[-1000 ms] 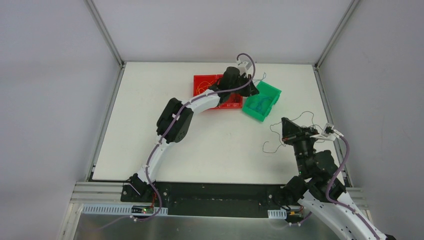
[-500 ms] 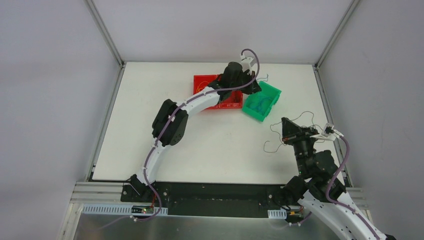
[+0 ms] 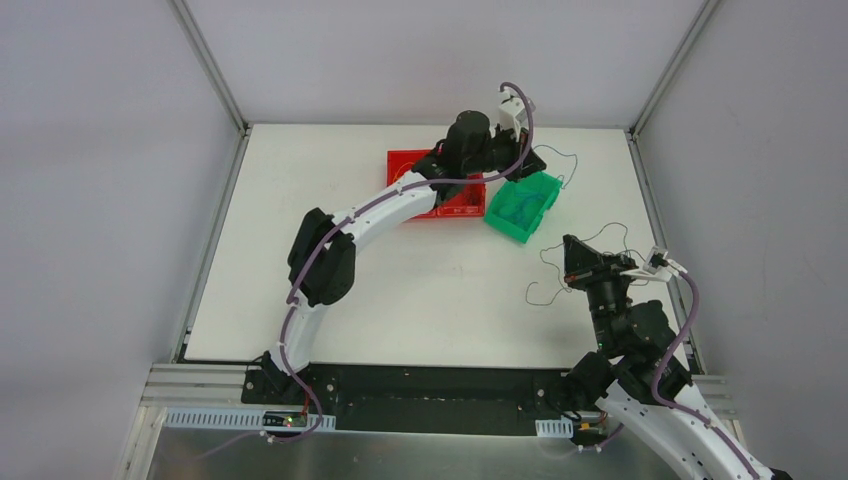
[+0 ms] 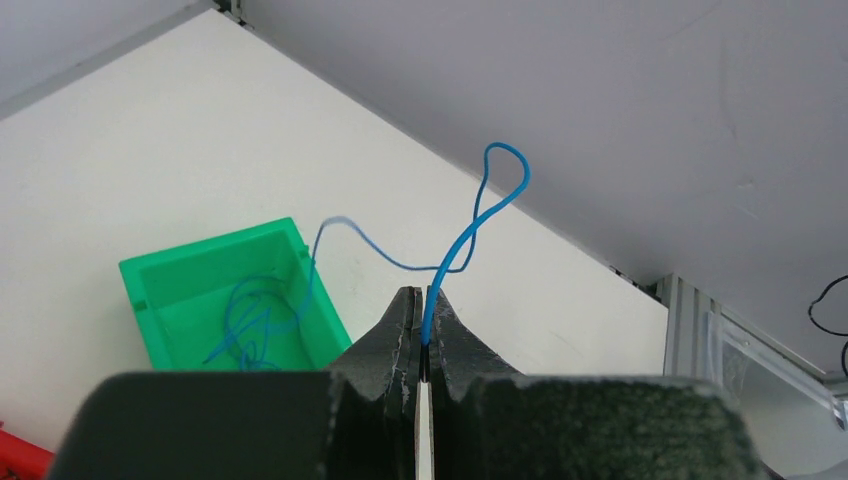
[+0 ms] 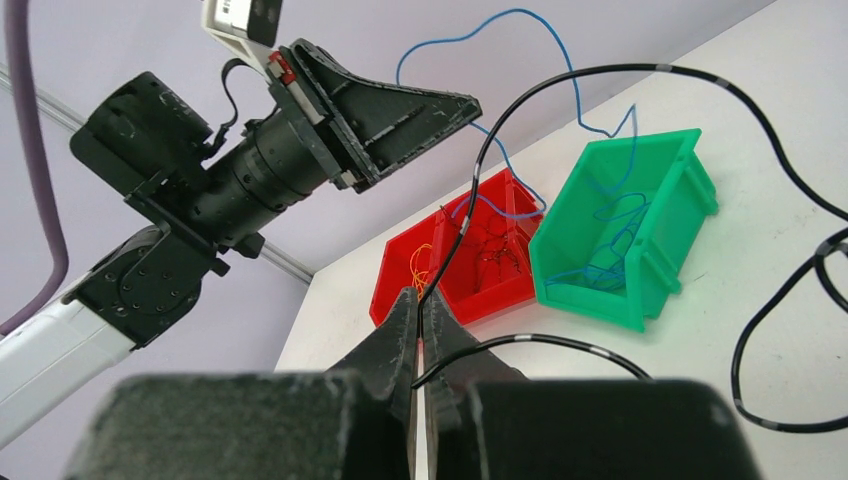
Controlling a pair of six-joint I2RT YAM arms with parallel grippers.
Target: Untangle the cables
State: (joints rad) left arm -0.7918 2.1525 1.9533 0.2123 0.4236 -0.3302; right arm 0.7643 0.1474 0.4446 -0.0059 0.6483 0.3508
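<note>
Two cables rise from clamped tips: blue cable from left claw, black cable from right claw.

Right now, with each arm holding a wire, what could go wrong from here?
The left gripper is shut on the blue cable, whose tail runs down into the green bin among more blue loops; lifting may drag that clump out or shift the bin. The right gripper is shut on the black cable, whose long loops hang in the air near that bin; a pull might sweep them into it.
</note>
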